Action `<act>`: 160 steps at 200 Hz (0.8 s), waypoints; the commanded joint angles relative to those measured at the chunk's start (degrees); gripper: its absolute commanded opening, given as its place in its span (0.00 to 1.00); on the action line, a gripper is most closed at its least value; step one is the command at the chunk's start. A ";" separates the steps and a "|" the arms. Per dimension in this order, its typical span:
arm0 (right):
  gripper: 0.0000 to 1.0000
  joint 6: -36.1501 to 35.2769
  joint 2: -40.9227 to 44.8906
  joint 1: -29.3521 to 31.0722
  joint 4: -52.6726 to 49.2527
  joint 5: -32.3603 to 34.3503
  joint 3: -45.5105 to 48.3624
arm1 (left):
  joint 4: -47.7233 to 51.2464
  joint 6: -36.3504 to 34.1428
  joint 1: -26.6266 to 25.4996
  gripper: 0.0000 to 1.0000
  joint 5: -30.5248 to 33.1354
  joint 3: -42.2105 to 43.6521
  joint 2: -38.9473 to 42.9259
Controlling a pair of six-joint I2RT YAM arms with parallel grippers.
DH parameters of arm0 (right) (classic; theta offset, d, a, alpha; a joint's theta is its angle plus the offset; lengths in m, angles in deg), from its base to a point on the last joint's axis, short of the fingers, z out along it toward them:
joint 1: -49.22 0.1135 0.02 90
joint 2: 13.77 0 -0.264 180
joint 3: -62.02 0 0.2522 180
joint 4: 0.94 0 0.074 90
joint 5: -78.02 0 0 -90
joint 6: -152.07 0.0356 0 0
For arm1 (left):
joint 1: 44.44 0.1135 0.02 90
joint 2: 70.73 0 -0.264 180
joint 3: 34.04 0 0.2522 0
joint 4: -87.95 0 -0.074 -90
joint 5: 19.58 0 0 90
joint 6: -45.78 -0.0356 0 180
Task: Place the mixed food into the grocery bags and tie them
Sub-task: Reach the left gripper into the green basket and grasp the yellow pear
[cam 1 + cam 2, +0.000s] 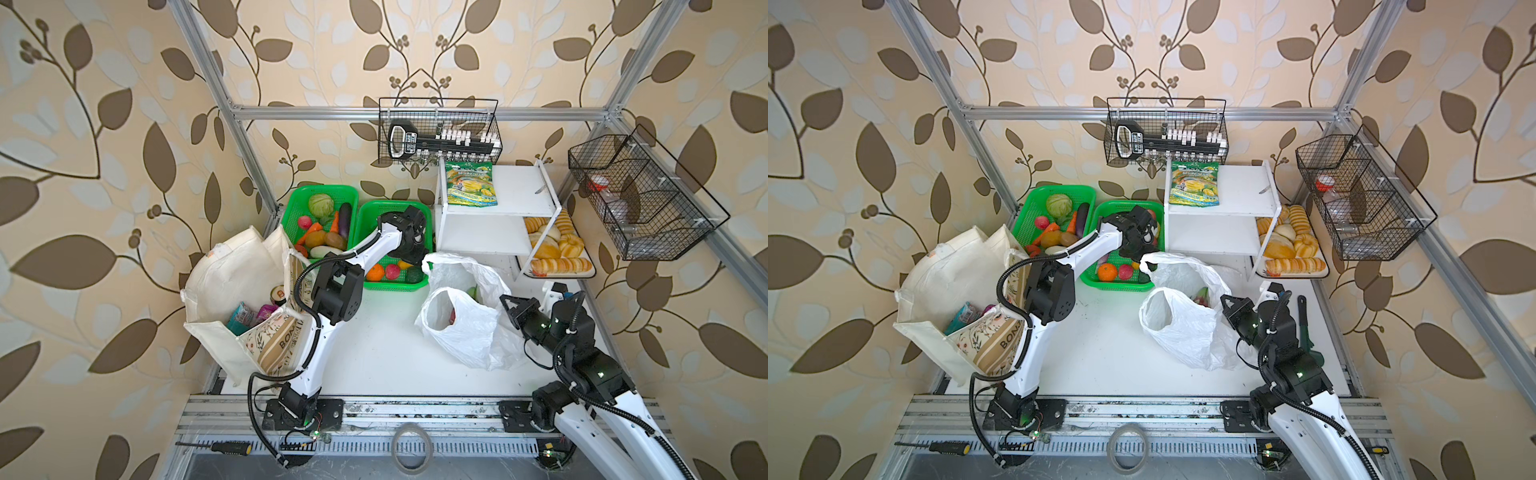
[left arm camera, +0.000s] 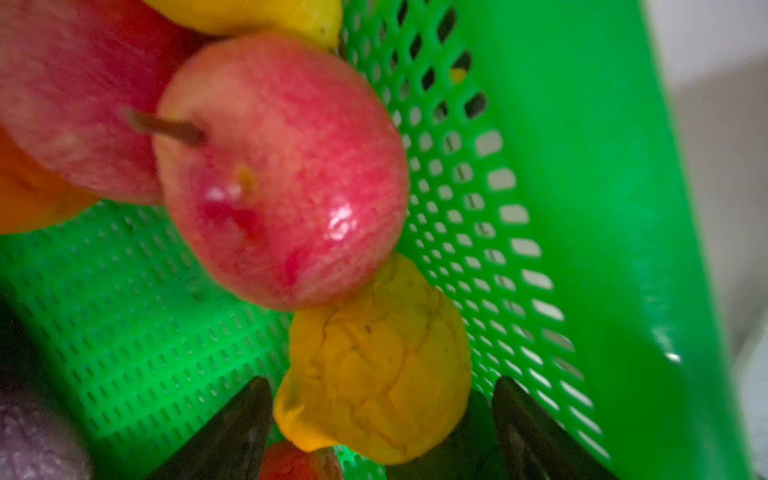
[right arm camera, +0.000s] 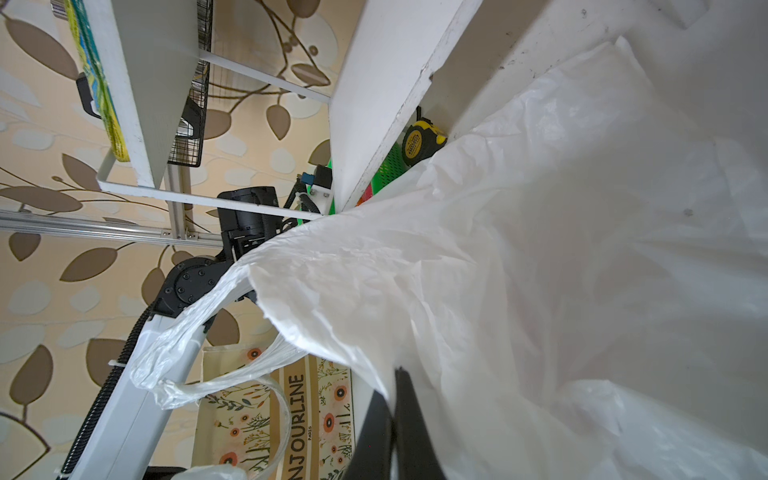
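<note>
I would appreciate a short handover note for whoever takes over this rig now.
Left gripper: open, jaws either side of the yellow-orange pear-shaped toy fruit in the green mesh basket.
Right gripper: shut on the edge of the thin white plastic carrier bag.
Done: blue snack pouch, purple packet and small green can in the cream cloth tote; something red and something pink-green in the plastic bag.
To do: bag the toy fruit, tie both bags.

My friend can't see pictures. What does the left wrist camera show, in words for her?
The left gripper is open, its two dark fingers on either side of a wrinkly yellow-orange toy fruit inside a green mesh basket. A shiny red apple rests against that fruit, with another reddish fruit blurred behind it.
</note>
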 commanded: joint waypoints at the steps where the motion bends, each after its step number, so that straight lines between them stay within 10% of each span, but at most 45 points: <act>1: 0.00 0.16 0.18 -0.24 0.36 -0.26 -1.88 | 2.31 -3.13 0.47 0.85 -1.67 -2.38 -1.30; 160: 0.00 1.79 1.72 -0.26 -0.12 -0.94 -1.45 | -7.56 -1.77 0.54 0.65 7.10 11.88 20.65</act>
